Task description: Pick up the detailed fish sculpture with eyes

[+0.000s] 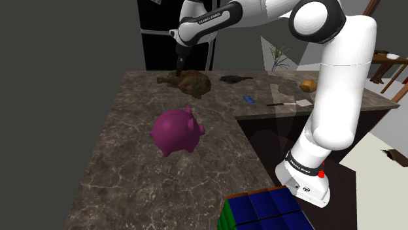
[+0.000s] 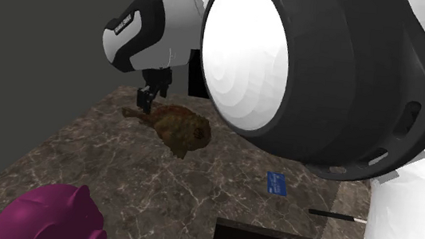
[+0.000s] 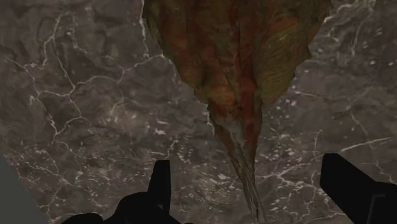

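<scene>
The fish sculpture [image 1: 194,83] is mottled brown, green and reddish, and lies at the far side of the dark marble counter [image 1: 127,157]. Its thin tail points toward the shoulder view's left. My black gripper [image 1: 178,67] hangs just above that tail end. In the second exterior view the gripper [image 2: 147,99] sits over the tail of the fish [image 2: 179,129]. In the wrist view the gripper [image 3: 248,175] is open; the fish [image 3: 242,57] tapers down between the two fingers [image 3: 160,184] without touching either.
A magenta piggy bank [image 1: 176,131] stands mid-counter, nearer the stand than the fish. A blue and green cube [image 1: 261,209] sits at the near edge. Farther to the shoulder view's right lie a black object [image 1: 234,79], a small blue card [image 1: 248,98], a thin dark stick [image 1: 282,103] and an orange-brown lump [image 1: 308,85].
</scene>
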`<state>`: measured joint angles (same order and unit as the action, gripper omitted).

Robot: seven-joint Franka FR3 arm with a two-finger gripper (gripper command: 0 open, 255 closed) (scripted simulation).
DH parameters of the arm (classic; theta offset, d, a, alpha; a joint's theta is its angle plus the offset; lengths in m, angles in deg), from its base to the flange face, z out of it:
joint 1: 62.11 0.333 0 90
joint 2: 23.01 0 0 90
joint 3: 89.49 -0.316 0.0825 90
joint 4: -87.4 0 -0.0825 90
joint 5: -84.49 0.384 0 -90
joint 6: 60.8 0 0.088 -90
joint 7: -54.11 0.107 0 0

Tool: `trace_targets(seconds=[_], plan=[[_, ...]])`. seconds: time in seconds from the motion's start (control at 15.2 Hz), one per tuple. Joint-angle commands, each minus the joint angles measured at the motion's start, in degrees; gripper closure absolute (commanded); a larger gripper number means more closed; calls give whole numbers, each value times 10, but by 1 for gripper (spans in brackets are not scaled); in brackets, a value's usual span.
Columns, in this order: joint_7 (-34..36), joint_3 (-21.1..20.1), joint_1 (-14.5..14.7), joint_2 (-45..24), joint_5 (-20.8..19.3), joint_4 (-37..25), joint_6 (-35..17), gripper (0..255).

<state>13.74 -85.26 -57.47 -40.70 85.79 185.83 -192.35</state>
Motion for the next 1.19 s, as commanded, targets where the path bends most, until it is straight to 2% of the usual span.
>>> trace_targets(seconds=[0.0,0.2,0.26,0.86,1.12], plan=[[-1,0,-1,-4,1,10,-14,0],[-1,0,-1,-6,1,12,-18,0],[-1,0,-1,-6,1,13,-19,255],[-1,0,-1,-6,1,12,-18,255],[-1,0,0,4,0,-5,9,255]])
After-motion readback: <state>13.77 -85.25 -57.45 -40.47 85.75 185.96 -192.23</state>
